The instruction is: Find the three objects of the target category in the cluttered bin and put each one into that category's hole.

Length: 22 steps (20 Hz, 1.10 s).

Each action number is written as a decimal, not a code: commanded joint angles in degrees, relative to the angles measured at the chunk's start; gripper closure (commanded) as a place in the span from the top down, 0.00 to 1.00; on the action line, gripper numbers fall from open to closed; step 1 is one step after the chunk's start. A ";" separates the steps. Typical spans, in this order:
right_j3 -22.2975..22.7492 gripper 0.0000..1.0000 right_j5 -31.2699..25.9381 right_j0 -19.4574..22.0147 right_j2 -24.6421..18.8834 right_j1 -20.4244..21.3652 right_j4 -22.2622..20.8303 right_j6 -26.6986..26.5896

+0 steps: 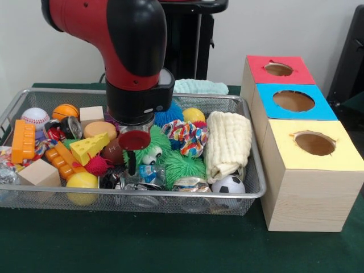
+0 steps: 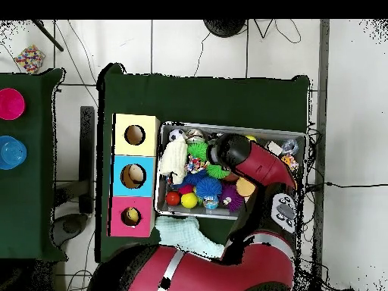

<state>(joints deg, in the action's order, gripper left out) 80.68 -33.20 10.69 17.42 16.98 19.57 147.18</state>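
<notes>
From my station I see the arm [image 1: 122, 51] reaching down into the wire mesh bin [image 1: 250, 187], its end lowered over the middle of the clutter. The gripper [image 1: 132, 165] sits just below a red disc on the wrist, among the toys, and I cannot tell whether its fingers are apart or together; too much is crowded round them.

The bin is packed. Left side: an orange toy brick [image 1: 23, 141], a baseball [image 1: 35, 117], a small basketball [image 1: 65, 110], a yellow cheese wedge [image 1: 89, 148], plain wooden cubes [image 1: 38, 172] and a yellow ball [image 1: 82, 181]. In the middle lie green spiky balls [image 1: 183, 165], a blue spiky ball [image 1: 169, 114] and a multicoloured rope knot [image 1: 186, 136]. On the right a cream folded cloth [image 1: 228, 143] lies upright against the wall, with a small soccer ball [image 1: 228, 185] at its foot near the front rim.

Beside the bin stands a row of three wooden boxes, touching one another, each with a round hole on top: a yellow-topped box [image 1: 310, 170] nearest the camera, a blue-topped box [image 1: 296, 102] in the middle, a red-topped box [image 1: 278, 69] farthest back. In the overhead view something yellowish shows inside the red box's hole.

Everything stands on a dark green table cover [image 1: 170, 244]. A pale green cloth [image 1: 200, 86] lies behind the bin. The floor in the overhead view is pale tile with cables [image 2: 227, 53] trailing across it, and a second green table [image 2: 30, 151] carries a pink and a blue round object.
</notes>
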 commanded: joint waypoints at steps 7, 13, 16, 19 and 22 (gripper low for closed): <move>-4.11 1.00 -10.67 0.41 -4.91 2.02 -0.77 3.72; -5.43 1.00 -11.25 0.58 -5.74 2.85 -0.09 4.04; -3.29 1.00 -8.53 1.31 -7.42 3.18 0.72 3.52; -0.88 1.00 -5.05 1.61 -8.85 3.57 1.50 3.53; 3.45 1.00 -0.21 2.13 -10.32 3.62 1.30 2.79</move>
<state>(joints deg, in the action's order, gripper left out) 78.09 -38.21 11.37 15.11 20.46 19.73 147.18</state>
